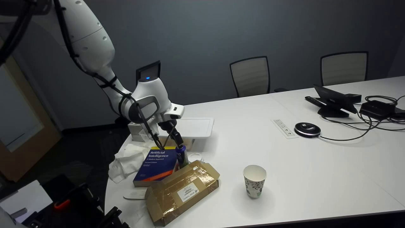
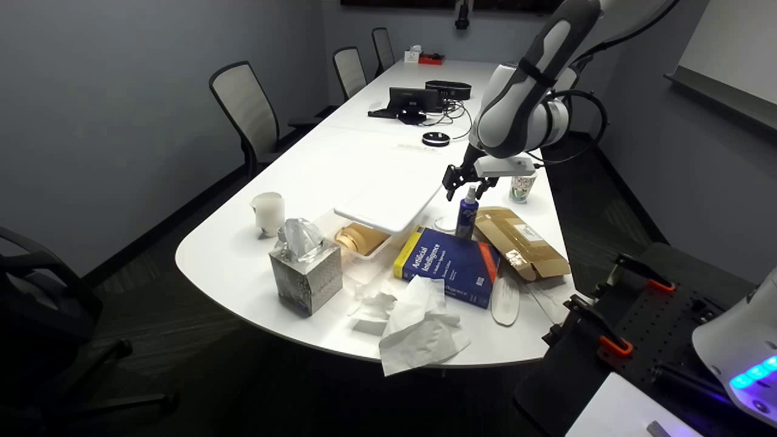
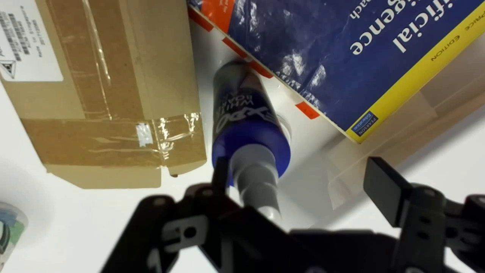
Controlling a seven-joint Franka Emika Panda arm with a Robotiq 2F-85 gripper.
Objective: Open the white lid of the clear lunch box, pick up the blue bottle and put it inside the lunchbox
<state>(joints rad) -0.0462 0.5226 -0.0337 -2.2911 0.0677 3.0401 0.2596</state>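
Gripper is spread wide by the top of the blue bottle, I guess so it can grab it

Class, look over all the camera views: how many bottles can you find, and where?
1: the blue bottle, standing between the cardboard box and the Artificial Intelligence book. Others may be hidden, perhaps under the white lid.

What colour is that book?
The book is mostly blue, partly yellow and orange; clearest in an exterior view.
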